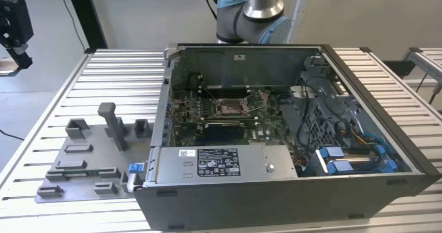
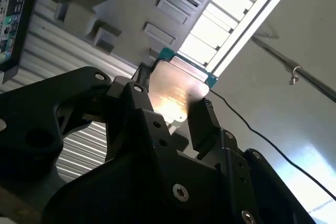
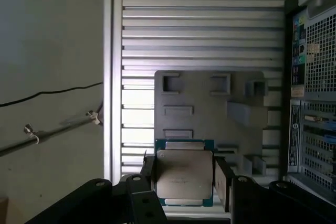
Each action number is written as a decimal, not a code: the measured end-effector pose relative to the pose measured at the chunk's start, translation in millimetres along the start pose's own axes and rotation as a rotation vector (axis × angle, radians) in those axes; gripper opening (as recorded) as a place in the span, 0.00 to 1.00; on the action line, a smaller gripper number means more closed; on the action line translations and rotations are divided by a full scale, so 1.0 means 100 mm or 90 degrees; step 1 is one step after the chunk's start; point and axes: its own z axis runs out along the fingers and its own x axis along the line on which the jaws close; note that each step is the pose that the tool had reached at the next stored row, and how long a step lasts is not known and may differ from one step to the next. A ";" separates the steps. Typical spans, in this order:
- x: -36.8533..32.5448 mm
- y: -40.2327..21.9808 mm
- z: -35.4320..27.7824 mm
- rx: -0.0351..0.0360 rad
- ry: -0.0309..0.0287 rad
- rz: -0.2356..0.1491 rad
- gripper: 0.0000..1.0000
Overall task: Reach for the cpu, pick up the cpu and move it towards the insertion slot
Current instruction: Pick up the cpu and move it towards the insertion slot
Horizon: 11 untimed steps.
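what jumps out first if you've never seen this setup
First is the silver-topped cpu, clamped in the black claw and hanging above the grey fixture plate in the first wrist view. In the exterior view, the big open computer case takes up the middle of the slatted table, with the shiny insertion slot inside it.

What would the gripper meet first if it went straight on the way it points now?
Probably the grey fixture plate on the slatted table: in the first wrist view it lies straight beyond the gripper, which is shut on the cpu. Depth is unclear.
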 end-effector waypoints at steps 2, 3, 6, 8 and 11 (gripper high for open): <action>0.000 0.002 -0.031 0.0000 0.0000 0.000 0.00; 0.000 0.002 -0.034 0.0000 0.0000 0.000 0.00; 0.000 0.002 -0.034 0.0000 0.0000 0.000 0.00; 0.000 0.002 -0.034 -0.0001 -0.0001 0.000 0.00; -0.007 0.001 -0.034 -0.0001 -0.0001 0.000 0.00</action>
